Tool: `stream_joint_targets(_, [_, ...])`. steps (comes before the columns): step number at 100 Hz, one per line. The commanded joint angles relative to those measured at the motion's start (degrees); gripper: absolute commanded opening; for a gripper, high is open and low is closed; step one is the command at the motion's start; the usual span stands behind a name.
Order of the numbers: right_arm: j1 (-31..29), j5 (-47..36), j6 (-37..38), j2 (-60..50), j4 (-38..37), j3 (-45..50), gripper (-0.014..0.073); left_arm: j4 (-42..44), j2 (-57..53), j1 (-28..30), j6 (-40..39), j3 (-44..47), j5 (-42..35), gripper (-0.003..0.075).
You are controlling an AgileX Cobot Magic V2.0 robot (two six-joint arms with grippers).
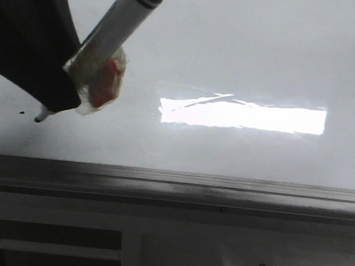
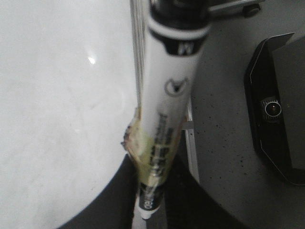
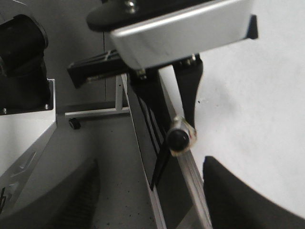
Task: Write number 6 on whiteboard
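Note:
The whiteboard (image 1: 247,52) fills the front view, glossy white with a bright glare bar. My left gripper (image 1: 66,92) comes in from the upper left, shut on a white marker (image 1: 115,25) with a black cap end and yellowish tape around its barrel. The marker's tip (image 1: 40,118) points down at the board's left side, and I cannot tell whether it touches. In the left wrist view the marker (image 2: 169,95) runs between the dark fingers (image 2: 109,200). My right gripper (image 3: 152,188) stands open over the board's rail with nothing in it. No number 6 shows on the board.
A tiny black dot (image 1: 22,112) lies just left of the marker tip. The grey metal rail (image 1: 173,185) runs along the board's near edge. A black device (image 2: 274,109) sits on the speckled grey floor beside the board.

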Motion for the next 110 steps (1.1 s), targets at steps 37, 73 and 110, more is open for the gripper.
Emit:
stream_joint_targets(37, [3.6, -15.7, -0.8, 8.4, 3.2, -2.2, 0.0419, -0.8, -1.2, -1.1, -0.7, -1.9, -4.7, -0.0019])
stream_joint_targets(73, [3.6, -16.8, -0.8, 12.6, 4.5, -4.7, 0.0386, -0.8, -1.2, -1.1, -0.7, -1.9, -4.9, -0.0019])
stream_joint_targets(110, [3.6, -14.0, -0.8, 15.3, 4.7, -4.9, 0.0047, -0.8, -1.2, -1.1, -0.7, -1.9, -5.0, -0.0019])
